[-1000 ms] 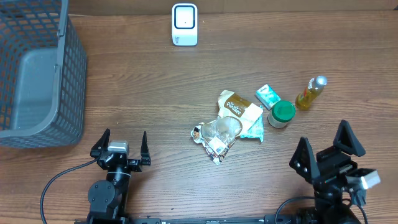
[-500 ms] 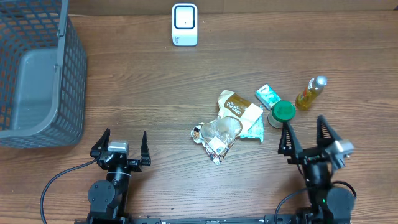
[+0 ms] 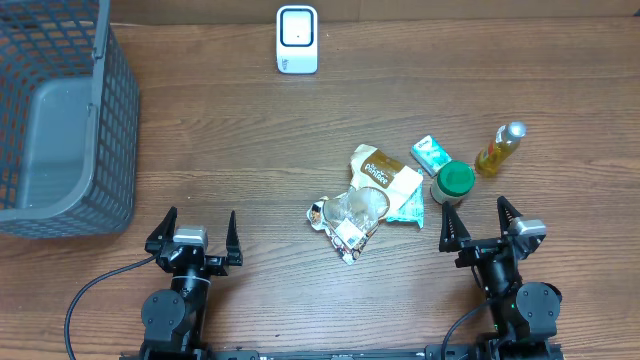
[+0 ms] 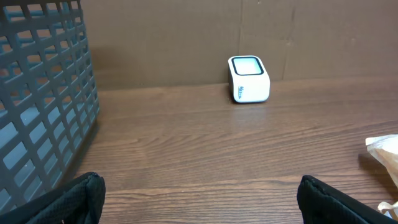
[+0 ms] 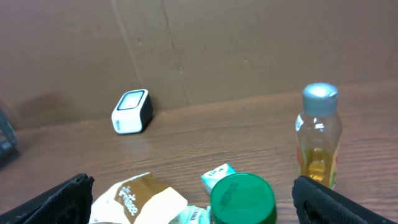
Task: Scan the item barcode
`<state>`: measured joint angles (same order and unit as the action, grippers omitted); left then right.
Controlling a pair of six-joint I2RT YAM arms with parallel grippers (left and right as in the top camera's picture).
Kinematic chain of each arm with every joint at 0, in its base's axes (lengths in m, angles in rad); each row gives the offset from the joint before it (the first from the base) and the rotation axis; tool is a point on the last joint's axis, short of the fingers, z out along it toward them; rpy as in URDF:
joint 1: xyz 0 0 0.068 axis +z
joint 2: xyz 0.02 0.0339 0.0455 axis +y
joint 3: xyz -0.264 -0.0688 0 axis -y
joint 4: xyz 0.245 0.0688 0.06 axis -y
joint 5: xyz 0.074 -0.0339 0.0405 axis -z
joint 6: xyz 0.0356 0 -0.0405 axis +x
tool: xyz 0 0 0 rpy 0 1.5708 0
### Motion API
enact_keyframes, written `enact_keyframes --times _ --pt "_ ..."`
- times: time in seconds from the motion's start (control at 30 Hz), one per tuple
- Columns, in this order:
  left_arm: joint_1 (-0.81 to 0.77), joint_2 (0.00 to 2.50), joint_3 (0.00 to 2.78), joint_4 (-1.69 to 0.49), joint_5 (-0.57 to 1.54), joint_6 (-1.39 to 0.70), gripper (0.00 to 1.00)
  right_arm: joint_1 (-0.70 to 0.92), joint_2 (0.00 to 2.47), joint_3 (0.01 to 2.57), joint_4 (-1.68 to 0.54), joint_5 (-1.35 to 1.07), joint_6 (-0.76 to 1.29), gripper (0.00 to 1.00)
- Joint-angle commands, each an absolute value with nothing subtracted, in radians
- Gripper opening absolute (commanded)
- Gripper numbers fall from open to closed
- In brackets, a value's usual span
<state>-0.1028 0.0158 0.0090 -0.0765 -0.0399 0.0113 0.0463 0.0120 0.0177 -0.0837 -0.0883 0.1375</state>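
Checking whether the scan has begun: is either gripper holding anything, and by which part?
Nothing is held. The left gripper and the right gripper both stand open with nothing between them.

The wooden table (image 3: 240,150) is mid-brown with darker grain streaks. The plastic lattice basket (image 3: 112,120) is slate grey, its walls a grid of square holes. The small boxy scanner (image 3: 297,39) is white with a dark-rimmed pale window. The flat paper pouch (image 3: 380,172) is tan and cream with white lettering. The crumpled film wrapper (image 3: 350,215) is clear with specks of print. The small carton (image 3: 431,153) is teal and white. The round jar (image 3: 455,181) has a bright green lid. The slim bottle (image 3: 498,150) shows amber-yellow liquid under a silver cap. The left gripper (image 3: 200,214) and right gripper (image 3: 475,208) are black. The cardboard backdrop (image 4: 186,37) is plain brown.
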Motion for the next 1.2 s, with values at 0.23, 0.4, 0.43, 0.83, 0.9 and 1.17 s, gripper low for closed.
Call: enact_keyframes --times 0.23,0.4,0.43,0.83,0.9,1.17 --pt "-0.097 0.004 0.005 -0.075 -0.033 0.030 1.00 0.043 0.003 0.008 -0.082 -0.061 -0.002 1.00" --pt "-0.097 0.004 0.005 -0.075 -0.033 0.030 1.00 0.043 0.003 0.008 -0.082 -0.061 -0.002 1.00" --pt "-0.097 0.004 0.005 -0.075 -0.032 0.030 1.00 0.043 0.003 0.008 -0.082 -0.061 -0.002 1.00" --pt "-0.097 0.004 0.005 -0.075 -0.033 0.030 1.00 0.043 0.003 0.008 -0.081 -0.061 -0.002 1.00" --pt "-0.097 0.004 0.005 -0.075 -0.032 0.030 1.00 0.043 0.003 0.008 -0.081 -0.061 -0.001 1.00" --pt "-0.097 0.004 0.005 -0.075 -0.033 0.030 1.00 0.043 0.003 0.008 -0.081 -0.061 -0.001 1.00"
